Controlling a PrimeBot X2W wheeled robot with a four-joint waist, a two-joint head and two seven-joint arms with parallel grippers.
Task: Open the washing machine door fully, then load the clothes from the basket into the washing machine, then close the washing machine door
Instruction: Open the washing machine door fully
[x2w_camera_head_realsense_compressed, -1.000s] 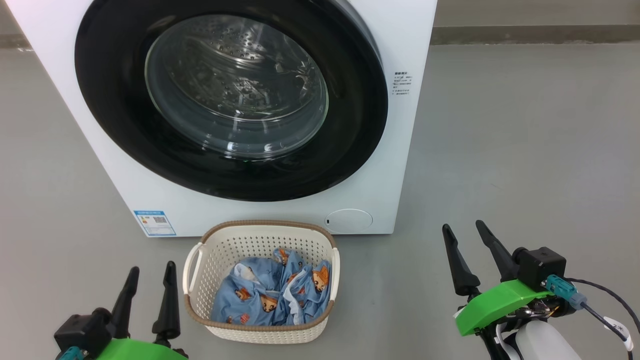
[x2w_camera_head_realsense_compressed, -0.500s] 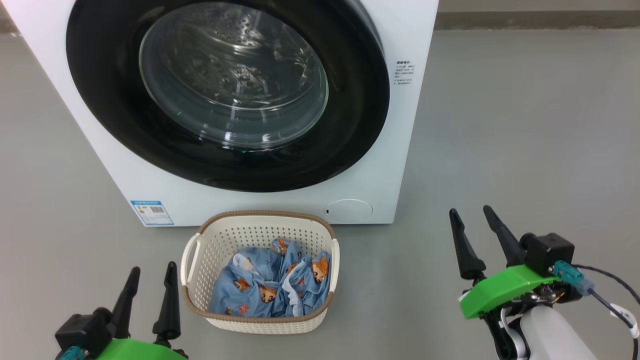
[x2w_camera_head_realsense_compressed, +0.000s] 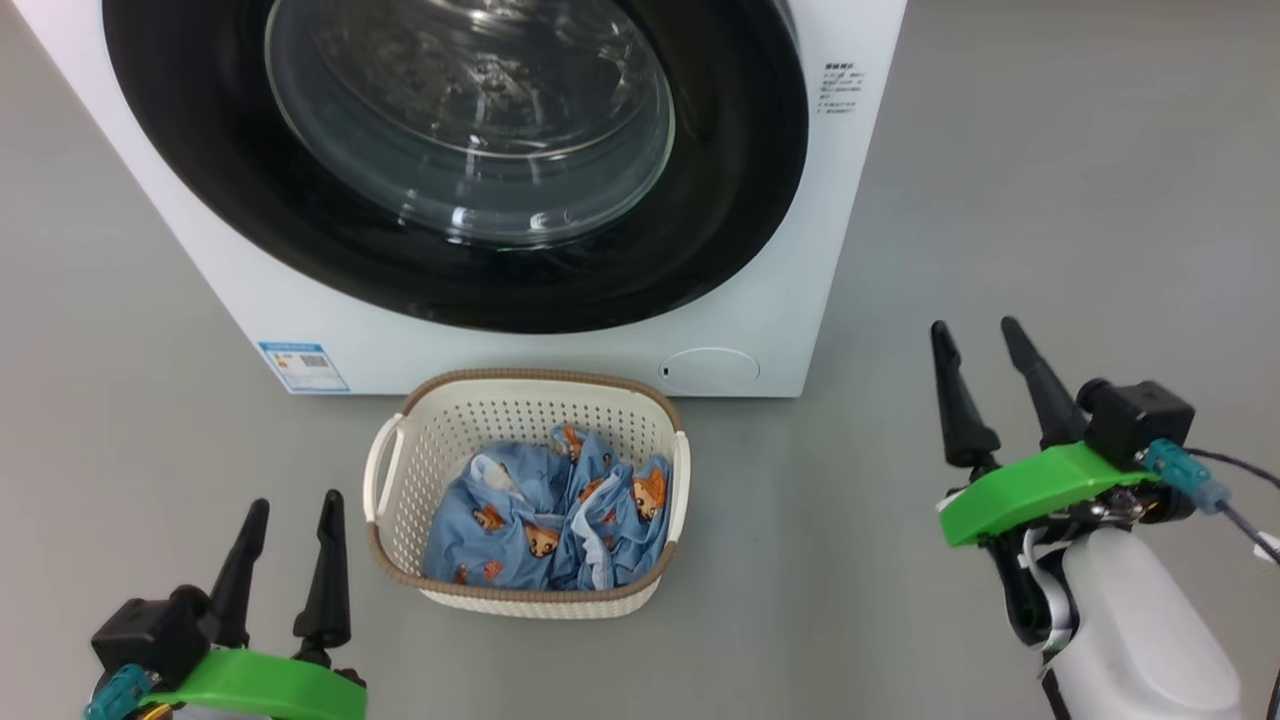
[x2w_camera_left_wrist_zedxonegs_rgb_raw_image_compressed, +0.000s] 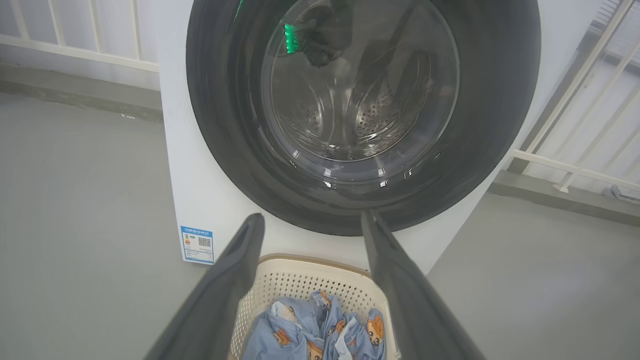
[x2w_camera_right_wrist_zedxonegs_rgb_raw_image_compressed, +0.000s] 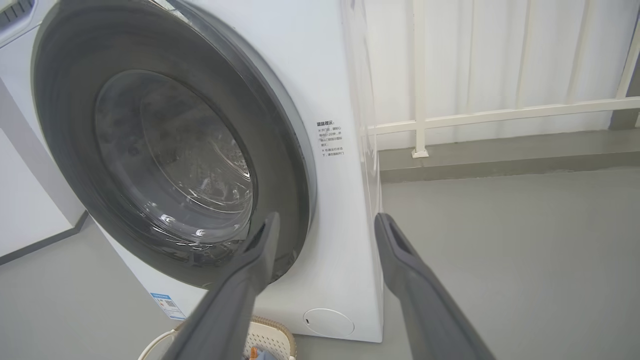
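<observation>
Lower left, the left claw (x2w_camera_head_realsense_compressed: 297, 498) stands wide open and empty beside the basket (x2w_camera_head_realsense_compressed: 530, 377). The basket holds the clothes (x2w_camera_head_realsense_compressed: 545, 510) just in front of the washing machine (x2w_camera_head_realsense_compressed: 800, 330). The washing machine door (x2w_camera_head_realsense_compressed: 720, 230), upper centre, is shut. Lower right, the right claw (x2w_camera_head_realsense_compressed: 972, 324) is also wide open and empty. It may slip off the glossy rim, and the swinging door might clip the basket.

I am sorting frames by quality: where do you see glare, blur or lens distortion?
Head view: even soft light, sharp, with white glints on the washing machine door. Left wrist view: a green reflection in the door glass, and the left gripper looks soft, close to the lens. Right wrist view: the right gripper is soft too; the wide lens skews the washing machine.
</observation>
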